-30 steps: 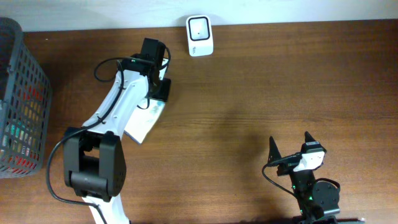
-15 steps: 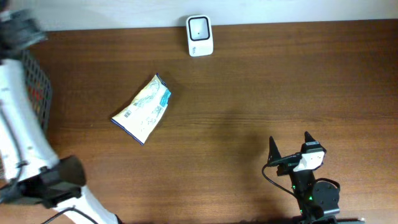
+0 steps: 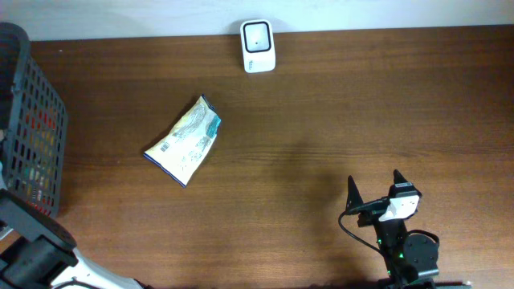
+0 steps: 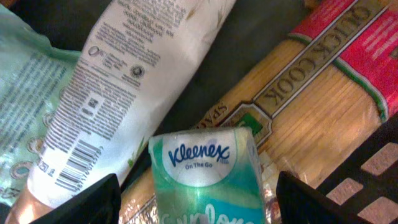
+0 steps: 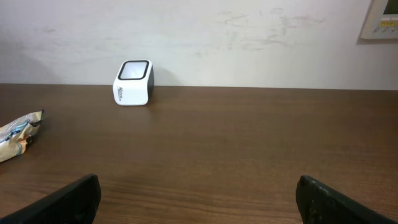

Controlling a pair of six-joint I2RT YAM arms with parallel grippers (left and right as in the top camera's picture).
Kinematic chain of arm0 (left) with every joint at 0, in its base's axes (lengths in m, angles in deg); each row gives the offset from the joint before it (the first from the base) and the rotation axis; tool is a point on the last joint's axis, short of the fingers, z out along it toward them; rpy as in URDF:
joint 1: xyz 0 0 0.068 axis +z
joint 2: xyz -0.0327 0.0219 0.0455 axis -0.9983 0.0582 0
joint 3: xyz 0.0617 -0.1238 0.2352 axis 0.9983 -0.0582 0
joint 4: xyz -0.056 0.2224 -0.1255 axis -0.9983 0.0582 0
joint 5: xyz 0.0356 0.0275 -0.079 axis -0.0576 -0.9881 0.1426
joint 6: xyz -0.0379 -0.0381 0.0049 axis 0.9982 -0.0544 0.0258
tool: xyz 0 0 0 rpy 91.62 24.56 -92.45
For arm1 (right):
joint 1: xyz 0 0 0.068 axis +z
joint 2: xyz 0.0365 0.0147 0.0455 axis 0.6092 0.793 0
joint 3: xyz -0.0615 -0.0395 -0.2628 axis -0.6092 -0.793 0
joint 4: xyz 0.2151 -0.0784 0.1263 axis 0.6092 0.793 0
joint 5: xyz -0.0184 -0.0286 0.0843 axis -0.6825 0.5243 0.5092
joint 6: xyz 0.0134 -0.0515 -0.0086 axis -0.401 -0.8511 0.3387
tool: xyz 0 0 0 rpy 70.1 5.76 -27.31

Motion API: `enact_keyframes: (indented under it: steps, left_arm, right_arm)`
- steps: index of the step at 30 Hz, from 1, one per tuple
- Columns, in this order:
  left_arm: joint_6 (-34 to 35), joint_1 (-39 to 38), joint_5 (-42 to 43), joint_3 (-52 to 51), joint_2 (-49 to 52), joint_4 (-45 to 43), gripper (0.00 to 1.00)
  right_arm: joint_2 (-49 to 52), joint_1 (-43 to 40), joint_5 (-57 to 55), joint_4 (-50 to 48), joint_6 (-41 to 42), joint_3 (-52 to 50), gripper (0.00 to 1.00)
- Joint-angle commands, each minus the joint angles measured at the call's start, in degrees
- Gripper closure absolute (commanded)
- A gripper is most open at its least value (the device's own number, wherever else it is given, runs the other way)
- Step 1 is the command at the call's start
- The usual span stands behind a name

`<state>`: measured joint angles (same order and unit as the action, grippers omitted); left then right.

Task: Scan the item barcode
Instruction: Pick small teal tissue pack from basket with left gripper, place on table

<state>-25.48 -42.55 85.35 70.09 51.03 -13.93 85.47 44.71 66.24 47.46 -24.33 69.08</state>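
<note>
Your left hand (image 4: 198, 186) sits spread inside the basket (image 3: 40, 104) at the left edge of the overhead view — a Kleenex pack (image 4: 205, 162) lies between its fingers (image 4: 81, 202), not pinched. The barcode scanner (image 3: 258, 46) stands at top centre on the tabletop (image 3: 321, 120); your right hand (image 3: 373, 178), lower right, is spread wide.

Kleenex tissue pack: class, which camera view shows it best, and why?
Left wrist view: the Kleenex pack fills the frame centre, logo readable. Overhead shows only the basket, pack not distinguishable; right wrist misses it entirely.
</note>
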Motion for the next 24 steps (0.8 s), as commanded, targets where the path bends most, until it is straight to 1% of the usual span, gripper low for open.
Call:
enact_keyframes:
  steps: [1,2,3,5,6,10,11,12,14,16,18,20,22,23,24]
  left_arm:
    - [-0.8,-0.4,0.3,-1.3,4.4,-1.0,0.25]
    - [-0.8,-0.4,0.4,-1.3,5.4,-0.9,0.38]
    - [-0.8,-0.4,0.4,-1.2,5.5,-0.8,0.69]
    - [-0.7,-0.4,0.5,0.9,5.5,0.8,0.94]
    - [-0.7,-0.4,0.9,2.5,5.5,1.9,1.00]
    - [-0.7,-0.4,4.5,17.4,5.4,12.5,1.00]
    - [-0.5,-0.4,4.5,19.3,5.4,14.2,1.00]
    - [-0.5,-0.4,4.5,20.2,5.4,15.1,1.00]
    - [2.3,-0.4,4.6,20.2,5.7,17.0,1.00]
    - [2.3,-0.4,6.4,21.6,4.9,17.6,1.00]
    - [2.3,-0.5,7.1,27.2,2.3,19.1,1.00]
    - [2.3,-0.9,10.1,34.0,-2.4,20.1,1.00]
    - [2.3,-2.3,8.9,36.7,-7.2,19.5,1.00]
    - [2.3,-2.3,8.0,36.7,-7.3,19.5,0.74]
    - [2.3,-2.3,7.9,36.1,-5.4,21.1,0.43]
  right_arm:
    - [-0.4,0.3,-0.3,0.2,-0.4,-0.4,0.02]
    - [-0.4,0.3,-0.3,0.2,-0.4,-0.4,0.01]
    - [-0.4,0.3,-0.3,0.2,-0.4,-0.4,0.01]
    - [-0.4,0.3,-0.3,0.2,-0.4,-0.4,0.01]
    - [-0.4,0.3,-0.3,0.2,-0.4,-0.4,0.01]
    - [-0.4,0.3,-0.3,0.2,-0.4,-0.4,0.01]
    - [-0.4,0.3,-0.3,0.2,-0.4,-0.4,0.01]
    - [-0.4,0.3,-0.3,0.2,-0.4,-0.4,0.01]
    - [-0.4,0.3,-0.3,0.2,-0.4,-0.4,0.01]
    - [-0.4,0.3,-0.3,0.2,-0.4,-0.4,0.01]
    - [-0.4,0.3,-0.3,0.2,-0.4,-0.4,0.01]
    - [-0.4,0.3,-0.3,0.2,-0.4,-0.4,0.01]
    - [-0.4,0.3,-0.3,0.2,-0.4,-0.4,0.01]
    - [-0.4,0.3,-0.3,0.2,-0.4,-0.4,0.01]
    - [-0.4,0.3,-0.3,0.2,-0.4,-0.4,0.01]
